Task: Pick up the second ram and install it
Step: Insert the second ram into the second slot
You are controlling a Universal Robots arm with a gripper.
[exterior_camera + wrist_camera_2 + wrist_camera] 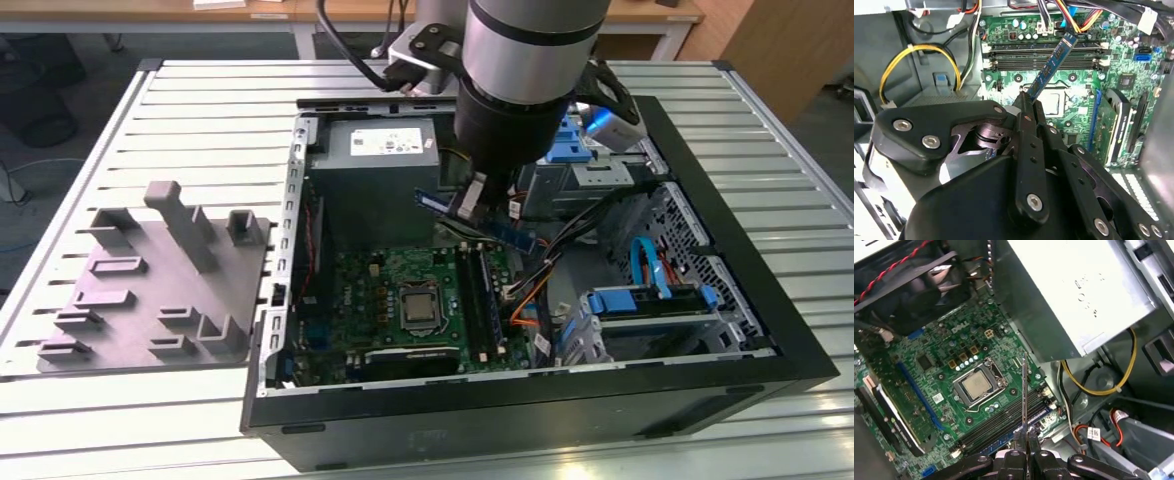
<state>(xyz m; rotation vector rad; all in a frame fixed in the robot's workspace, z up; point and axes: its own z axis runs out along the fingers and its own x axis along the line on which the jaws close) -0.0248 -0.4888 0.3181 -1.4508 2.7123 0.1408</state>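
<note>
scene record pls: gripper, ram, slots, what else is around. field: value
gripper: over the open case, jaws shut on the second ram
second ram: held near its middle, tilted above the motherboard, not seated in any slot
memory slots: long black, beside the CPU socket
case: open, lying on the slatted table
grey tray: on the table at the exterior view's left of the case

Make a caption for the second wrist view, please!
Gripper holding a blue ram stick over the green motherboard and its black memory slots.
</note>
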